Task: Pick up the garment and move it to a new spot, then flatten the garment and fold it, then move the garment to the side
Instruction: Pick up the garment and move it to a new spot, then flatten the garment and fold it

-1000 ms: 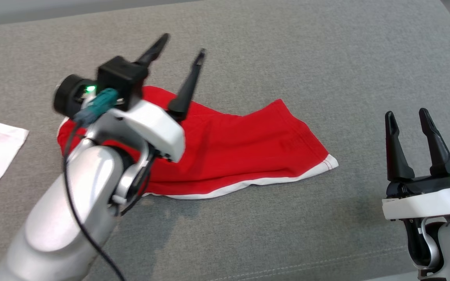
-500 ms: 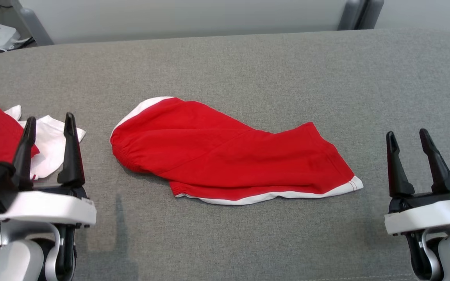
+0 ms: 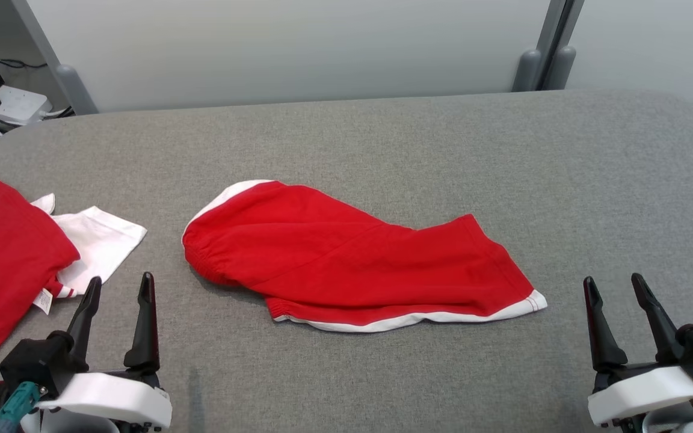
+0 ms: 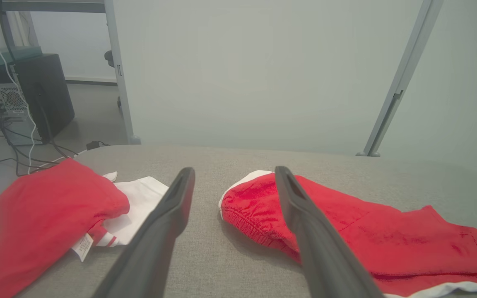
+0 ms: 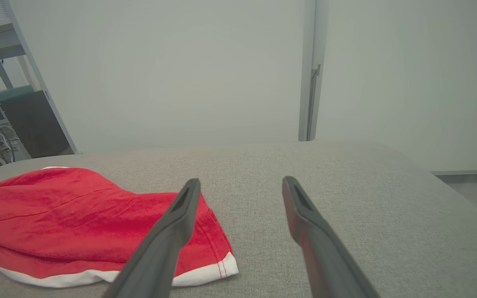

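Grey bench (image 3: pixel 382 132) with a red garment (image 3: pixel 352 264) lying at its middle.
A second red piece (image 3: pixel 3 270) and a white cloth (image 3: pixel 103 237) overlap at the bench's left end. The left hand (image 3: pixel 121 278) and right hand (image 3: pixel 612 278) sit near the front corners, fingers spread wide, empty, apart from the garment.

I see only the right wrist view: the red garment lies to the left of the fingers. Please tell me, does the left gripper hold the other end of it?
Observer: No. In the head view the left gripper is open, empty and apart from the red garment, to its left.
Operator: Thank you. Does anything else lie on that side?
Observer: Yes. A second red cloth lies at the far left, partly over a white cloth.
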You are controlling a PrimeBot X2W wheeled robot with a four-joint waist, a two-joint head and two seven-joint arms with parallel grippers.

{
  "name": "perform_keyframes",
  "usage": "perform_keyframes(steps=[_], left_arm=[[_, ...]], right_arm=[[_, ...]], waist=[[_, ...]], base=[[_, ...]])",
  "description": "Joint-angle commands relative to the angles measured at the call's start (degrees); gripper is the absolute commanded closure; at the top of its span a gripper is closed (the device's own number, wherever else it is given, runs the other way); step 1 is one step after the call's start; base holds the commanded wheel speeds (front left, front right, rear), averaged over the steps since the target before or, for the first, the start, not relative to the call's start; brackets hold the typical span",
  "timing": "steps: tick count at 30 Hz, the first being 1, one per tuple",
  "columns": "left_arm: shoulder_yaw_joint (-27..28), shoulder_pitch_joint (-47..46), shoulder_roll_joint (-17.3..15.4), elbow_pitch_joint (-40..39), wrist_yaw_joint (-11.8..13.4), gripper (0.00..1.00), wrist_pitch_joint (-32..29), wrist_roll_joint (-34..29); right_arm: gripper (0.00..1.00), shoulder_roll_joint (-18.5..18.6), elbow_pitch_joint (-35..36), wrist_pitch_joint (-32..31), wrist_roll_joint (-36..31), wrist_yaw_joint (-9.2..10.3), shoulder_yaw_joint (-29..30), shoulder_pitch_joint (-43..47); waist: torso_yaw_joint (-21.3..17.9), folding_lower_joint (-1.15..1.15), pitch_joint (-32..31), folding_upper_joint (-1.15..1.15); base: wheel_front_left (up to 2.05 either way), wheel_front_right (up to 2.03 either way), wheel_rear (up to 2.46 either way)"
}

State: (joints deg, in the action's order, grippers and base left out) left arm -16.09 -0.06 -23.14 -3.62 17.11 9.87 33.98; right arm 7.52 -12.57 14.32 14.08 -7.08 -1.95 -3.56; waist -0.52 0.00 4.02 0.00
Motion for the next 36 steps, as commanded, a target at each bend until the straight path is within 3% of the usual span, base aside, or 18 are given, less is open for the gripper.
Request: perform_keyframes(steps=[1, 14, 36], left_arm=[[1.8, -1.3, -1.5, -0.7, -0.6, 0.0, 0.6, -0.6], [1.4, 0.5, -1.1, 4.1, -4.4, 0.0, 3.5, 0.5], [0.0, 1.1, -0.8, 3.2, -3.1, 0.0, 2.4, 0.1]], right_arm=[[0.0, 0.6, 1.2, 0.3, -0.4, -0.41, -0.9, 0.1], [0.0, 0.2, 3.0, -1.2, -0.7, -0.41, -0.1, 4.2], [0.0, -0.5, 4.1, -1.7, -0.9, -0.41, 0.0, 5.1]], waist=[[-0.3, 0.0, -1.2, 0.0], [-0.4, 0.0, -4.9, 0.0], [-0.4, 0.0, -5.0, 0.0]], base=[[0.0, 0.0, 0.0], [0.0, 0.0, 0.0], [0.0, 0.0, 0.0]])
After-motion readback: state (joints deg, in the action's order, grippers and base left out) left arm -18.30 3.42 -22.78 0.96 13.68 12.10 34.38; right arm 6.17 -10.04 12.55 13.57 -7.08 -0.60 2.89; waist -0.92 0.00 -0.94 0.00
